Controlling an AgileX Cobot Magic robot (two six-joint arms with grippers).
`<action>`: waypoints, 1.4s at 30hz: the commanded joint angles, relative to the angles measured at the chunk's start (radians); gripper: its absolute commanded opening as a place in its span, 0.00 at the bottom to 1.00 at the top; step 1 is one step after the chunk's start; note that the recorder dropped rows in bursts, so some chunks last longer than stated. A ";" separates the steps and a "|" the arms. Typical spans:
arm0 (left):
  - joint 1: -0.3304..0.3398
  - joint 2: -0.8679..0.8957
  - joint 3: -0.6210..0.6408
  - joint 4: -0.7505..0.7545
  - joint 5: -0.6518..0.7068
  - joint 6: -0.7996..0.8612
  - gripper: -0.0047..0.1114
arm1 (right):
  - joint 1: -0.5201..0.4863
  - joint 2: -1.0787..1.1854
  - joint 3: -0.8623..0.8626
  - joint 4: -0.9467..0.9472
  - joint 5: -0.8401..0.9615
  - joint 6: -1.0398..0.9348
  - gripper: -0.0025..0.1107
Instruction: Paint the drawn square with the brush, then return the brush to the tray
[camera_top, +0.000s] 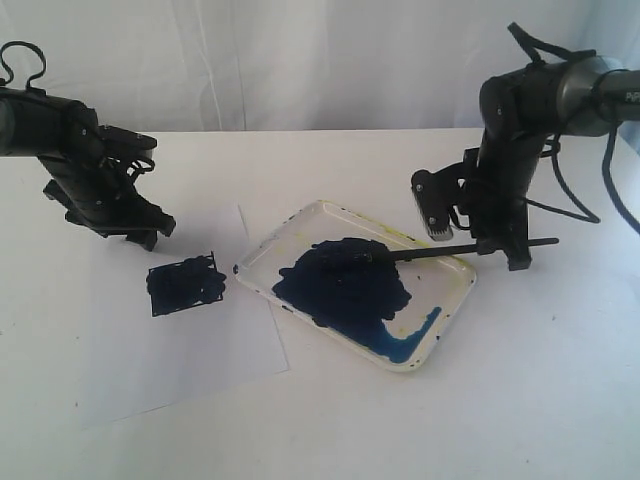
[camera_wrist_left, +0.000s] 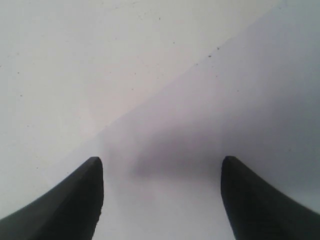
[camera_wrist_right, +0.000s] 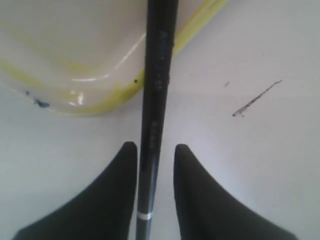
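Right gripper (camera_wrist_right: 154, 147) points down just beside the tray (camera_wrist_right: 115, 97), jaws narrow astride the brush (camera_wrist_right: 157, 75), grip unclear. Left gripper (camera_wrist_left: 160, 160) hovers wide open near the drawn square (camera_top: 185, 285).

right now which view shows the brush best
The exterior view: the whole brush shows, tip in the tray, handle passing the right gripper. The right wrist view shows only a handle stretch between the fingers. The left wrist view shows none of it.

Dark blue drawn square (camera_top: 185, 285), white tray (camera_top: 290, 240) (yellow-stained rim, blue blotch), black brush (camera_top: 410, 254), white paper (camera_top: 150, 370)
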 joint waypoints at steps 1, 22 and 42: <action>0.000 0.007 0.007 0.004 0.033 0.002 0.64 | -0.009 0.001 0.005 0.006 -0.011 0.047 0.26; 0.000 -0.113 0.007 0.004 -0.017 -0.001 0.74 | -0.009 -0.101 0.004 0.118 0.011 0.126 0.26; 0.000 -0.361 0.007 -0.019 0.516 -0.118 0.04 | -0.048 -0.184 0.004 0.268 0.185 1.306 0.02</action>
